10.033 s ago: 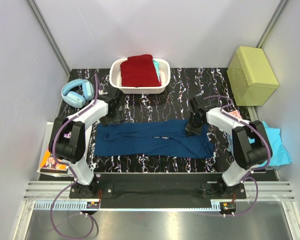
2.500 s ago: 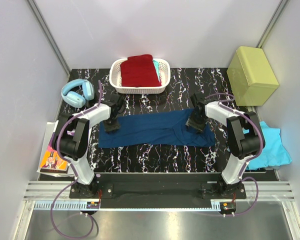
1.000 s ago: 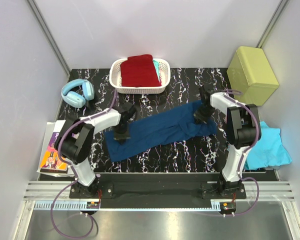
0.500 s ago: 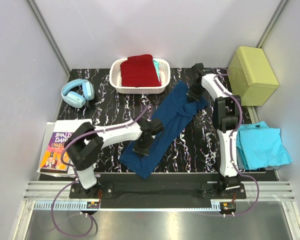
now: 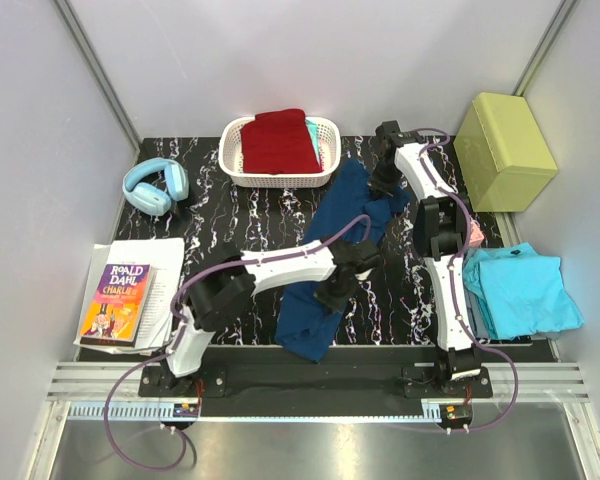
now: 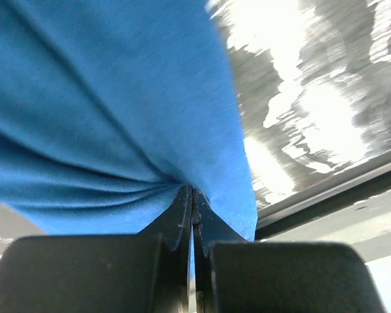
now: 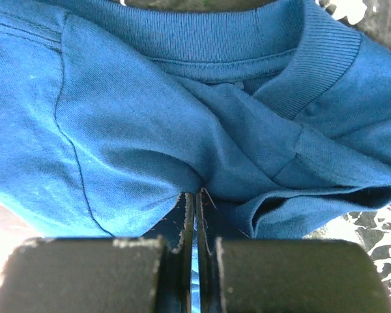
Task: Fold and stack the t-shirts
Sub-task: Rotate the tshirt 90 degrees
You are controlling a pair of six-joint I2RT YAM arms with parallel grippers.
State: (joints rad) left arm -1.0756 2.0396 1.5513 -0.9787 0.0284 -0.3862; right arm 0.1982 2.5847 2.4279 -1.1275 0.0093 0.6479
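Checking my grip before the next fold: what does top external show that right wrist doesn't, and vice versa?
Only top external: the whole navy t-shirt stretched diagonally from the right arm to the left arm, the dark red t-shirt in the basket, and the turquoise t-shirt at the right. Only right wrist: the ribbed collar and seams, with the right fingers shut on a fold near it. Both: the navy t-shirt and some of the black marbled table.
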